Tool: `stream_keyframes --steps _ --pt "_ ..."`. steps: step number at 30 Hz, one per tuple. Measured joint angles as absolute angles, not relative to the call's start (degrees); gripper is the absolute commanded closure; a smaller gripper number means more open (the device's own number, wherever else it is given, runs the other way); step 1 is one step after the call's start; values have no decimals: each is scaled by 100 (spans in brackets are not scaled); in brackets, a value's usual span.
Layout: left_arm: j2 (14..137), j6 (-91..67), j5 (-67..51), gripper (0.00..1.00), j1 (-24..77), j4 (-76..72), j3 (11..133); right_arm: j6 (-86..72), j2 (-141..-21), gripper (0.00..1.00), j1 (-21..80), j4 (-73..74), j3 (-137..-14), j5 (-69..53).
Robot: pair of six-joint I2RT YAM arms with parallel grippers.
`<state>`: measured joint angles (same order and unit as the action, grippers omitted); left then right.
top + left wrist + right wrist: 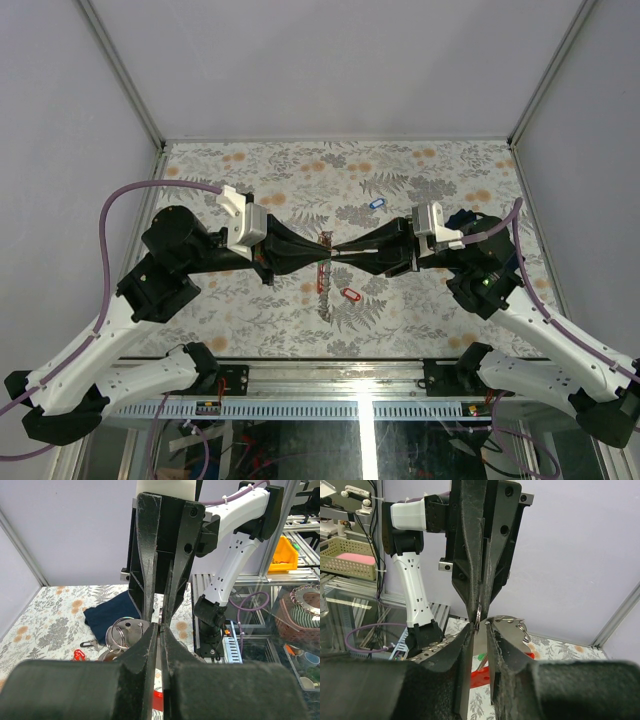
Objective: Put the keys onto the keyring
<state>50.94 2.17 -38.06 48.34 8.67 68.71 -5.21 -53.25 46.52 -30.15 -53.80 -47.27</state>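
Left tool [319,250]: fingers together, clamped on the edge of a thin metal ring, judged to be the keyring [478,616]; held in the air above the middle of the bench [250,165].
Right tool [337,252]: tip to tip with the left tool; fingers a narrow slit apart with the ring's edge dipping in; cannot tell whether it grips.
Red tag [479,677]: hangs below the meeting tips; what carries it is hidden.
Blue-tagged key [376,203]: flat on the bench, toward the far edge, right of middle, well apart from both tools.
Red-tagged key [350,294]: flat on the bench, toward the near edge, just right of middle, near the right tool.
Look: a tiny silvery blade with an oblong plastic tag, far smaller than a tool finger.
Handling (judged): light and stiff. The bare metal is probably slippery, and it lies flat, so it would be hard to get under. The tag is the thicker hold, so pinch it across its long sides and leave the key's eye free for the ring. The ring itself looks springy.
Other: navy cloth [107,612].
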Motion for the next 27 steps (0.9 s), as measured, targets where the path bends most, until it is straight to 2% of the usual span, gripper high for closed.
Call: stream_keyframes --steps 5,8,9,13,16,18,27 --pt "5096 217 -3815 100 4834 867 6871 -530 -5325 80 4652 -3072 -5382 -4724" --pt "5100 217 -3817 100 4834 867 6871 -552 -5328 97 4650 -3076 -5382 -4729" --pt "5105 215 -3820 100 4834 867 6871 -567 -5328 100 4650 -3076 -5380 -4731" --pt "5105 217 -3839 97 4831 862 6871 -626 -5328 100 4650 -3076 -5380 -4764" --pt "5103 207 -3835 82 4831 860 6871 -591 -5328 100 4652 -3074 -5380 -4751" --pt "5096 178 -3824 76 4831 856 6871 -460 -5319 100 4652 -3057 -5380 -4733" --pt "4816 84 -3590 72 4834 888 6864 1328 -4934 100 4663 -2246 -5387 -4488"
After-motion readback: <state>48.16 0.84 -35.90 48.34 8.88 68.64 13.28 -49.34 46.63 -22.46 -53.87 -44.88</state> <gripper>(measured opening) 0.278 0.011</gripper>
